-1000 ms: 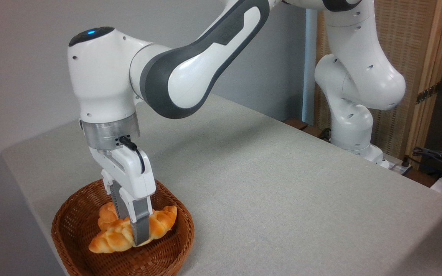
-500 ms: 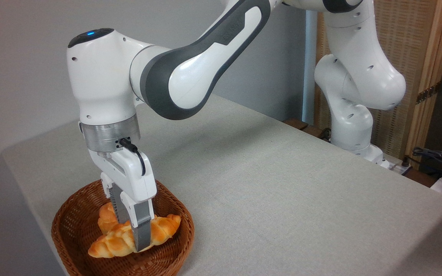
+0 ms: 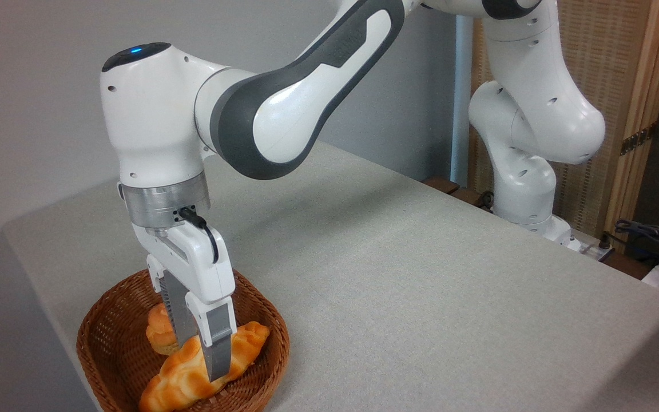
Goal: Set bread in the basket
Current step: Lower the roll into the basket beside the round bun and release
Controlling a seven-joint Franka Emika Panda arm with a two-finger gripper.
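The braided golden bread [image 3: 183,379] lies inside the brown wicker basket [image 3: 86,345] at the table's near left corner, slanting from the front left rim up toward the right. My gripper [image 3: 201,357] points straight down into the basket with its fingers astride the loaf's middle. The jaws stand apart and look open, and the loaf rests on the basket floor. The near finger [image 3: 218,349] hides part of the loaf.
A small round bun [image 3: 159,335] sits in the basket behind the loaf. The grey table [image 3: 398,297] spreads to the right, with its left edge close to the basket. The arm's base [image 3: 527,200] stands at the far right, and cables [image 3: 650,234] lie beyond it.
The fingers have spread apart, and the loaf has dropped out of the grip. Its left end sank toward the basket's front rim.
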